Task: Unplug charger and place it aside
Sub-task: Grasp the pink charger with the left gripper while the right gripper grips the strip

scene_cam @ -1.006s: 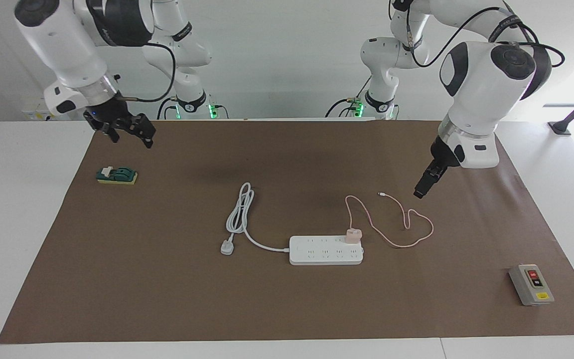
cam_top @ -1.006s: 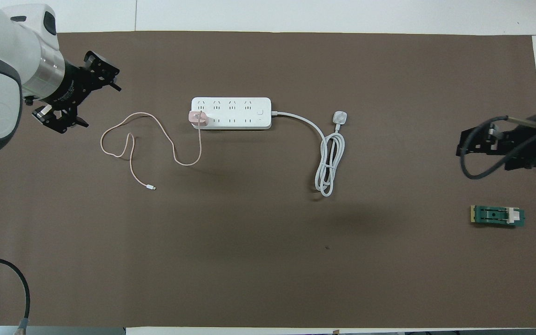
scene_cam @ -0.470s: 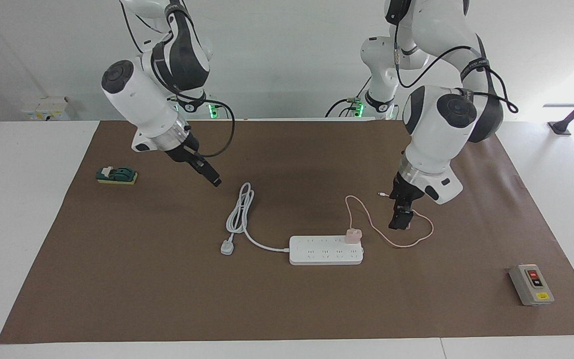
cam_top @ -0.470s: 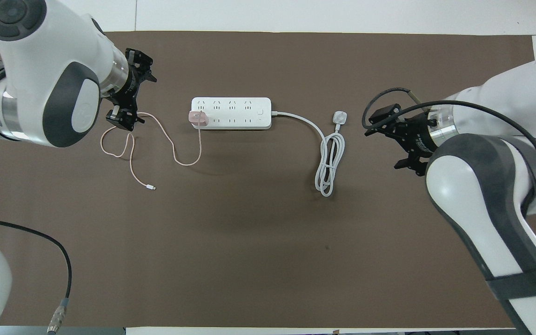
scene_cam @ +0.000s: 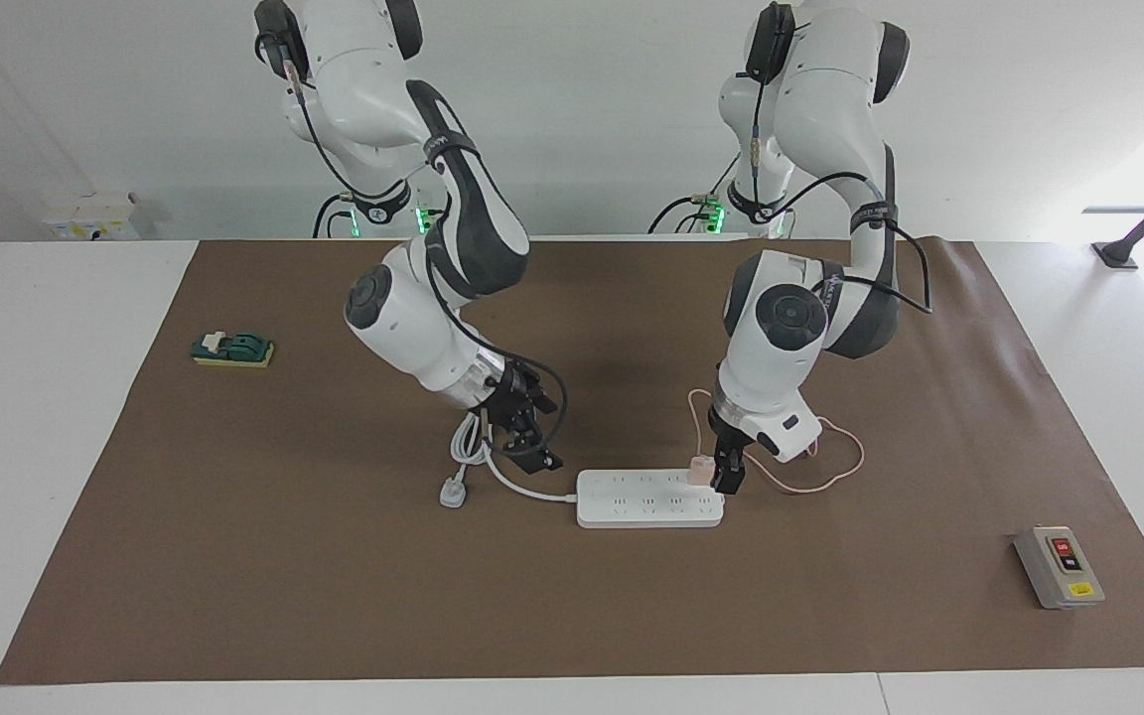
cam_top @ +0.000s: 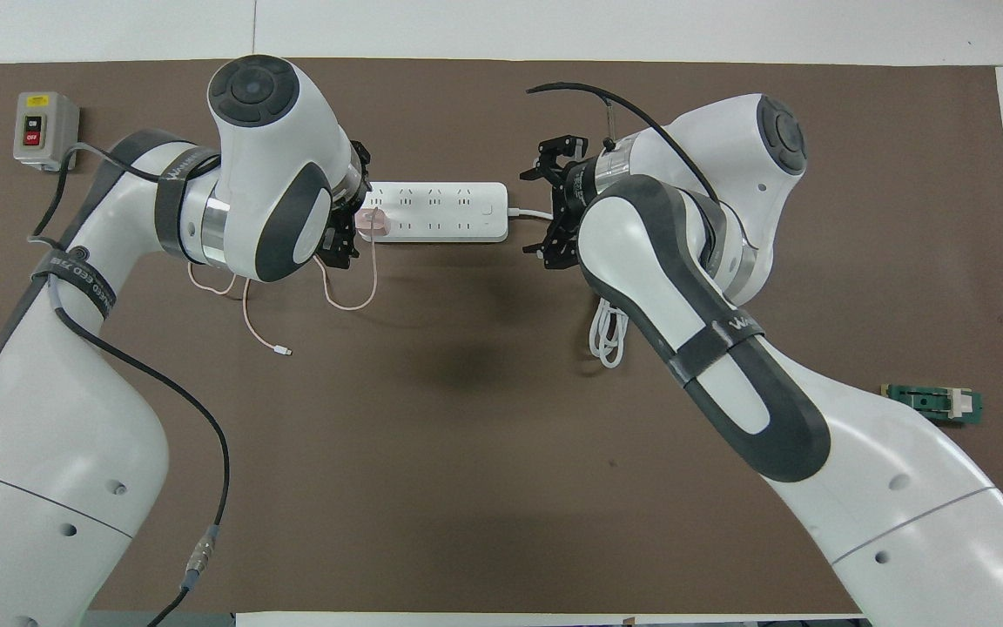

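Observation:
The pale-pink charger [scene_cam: 699,467] [cam_top: 372,223] is plugged into the white power strip [scene_cam: 646,501] [cam_top: 440,212] at the end toward the left arm. Its thin pink cable [scene_cam: 835,477] [cam_top: 245,305] loops over the mat nearer to the robots. My left gripper [scene_cam: 728,479] [cam_top: 352,222] is open and low at that end of the strip, right beside the charger. My right gripper [scene_cam: 535,449] [cam_top: 541,212] is open and low over the strip's thick white cord, at the strip's other end.
The strip's coiled white cord and plug [scene_cam: 453,492] [cam_top: 610,340] lie under the right arm. A grey button box [scene_cam: 1059,566] [cam_top: 44,129] sits at the left arm's end of the table. A green block [scene_cam: 232,350] [cam_top: 932,405] lies at the right arm's end.
Both arms have swung in from the table's ends and come down. The left gripper went over the pink cable to the charger. The right gripper reached the strip's cord end.

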Action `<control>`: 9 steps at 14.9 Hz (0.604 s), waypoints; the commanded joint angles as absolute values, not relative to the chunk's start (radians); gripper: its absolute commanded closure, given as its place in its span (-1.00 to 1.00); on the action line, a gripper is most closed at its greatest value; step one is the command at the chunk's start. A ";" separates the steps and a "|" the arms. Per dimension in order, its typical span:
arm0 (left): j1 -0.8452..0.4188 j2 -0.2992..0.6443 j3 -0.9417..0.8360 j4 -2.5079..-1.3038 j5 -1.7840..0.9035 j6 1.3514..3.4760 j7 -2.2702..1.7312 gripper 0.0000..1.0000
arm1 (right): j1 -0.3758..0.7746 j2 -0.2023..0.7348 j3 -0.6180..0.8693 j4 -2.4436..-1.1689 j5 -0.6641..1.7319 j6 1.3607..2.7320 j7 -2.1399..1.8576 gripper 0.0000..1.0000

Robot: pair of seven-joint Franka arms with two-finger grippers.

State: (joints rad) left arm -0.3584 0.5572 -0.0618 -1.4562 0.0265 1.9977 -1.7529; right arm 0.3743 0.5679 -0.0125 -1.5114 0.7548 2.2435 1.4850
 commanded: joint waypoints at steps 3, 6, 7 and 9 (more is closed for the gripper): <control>-0.382 0.578 -0.048 -1.434 0.046 2.017 -1.798 -1.00 | 0.371 0.808 -0.014 -1.248 0.833 2.166 1.516 -1.00; -0.382 0.583 -0.045 -1.434 0.058 2.022 -1.827 -1.00 | 0.367 0.916 -0.008 -1.106 0.824 2.042 1.508 -1.00; -0.380 0.584 -0.044 -1.434 0.073 2.023 -1.845 -1.00 | 0.373 0.925 -0.009 -1.089 0.819 2.028 1.506 -1.00; -0.380 0.604 -0.044 -1.433 0.101 2.023 -1.877 -1.00 | 0.365 0.962 -0.008 -1.053 0.818 2.033 1.482 -1.00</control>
State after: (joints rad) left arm -0.3677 0.5696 -0.0571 -1.4557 0.0672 2.0122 -1.8335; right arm 0.3743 0.8919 -0.0087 -1.1603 0.8145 2.0633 1.4881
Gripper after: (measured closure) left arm 0.000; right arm 0.000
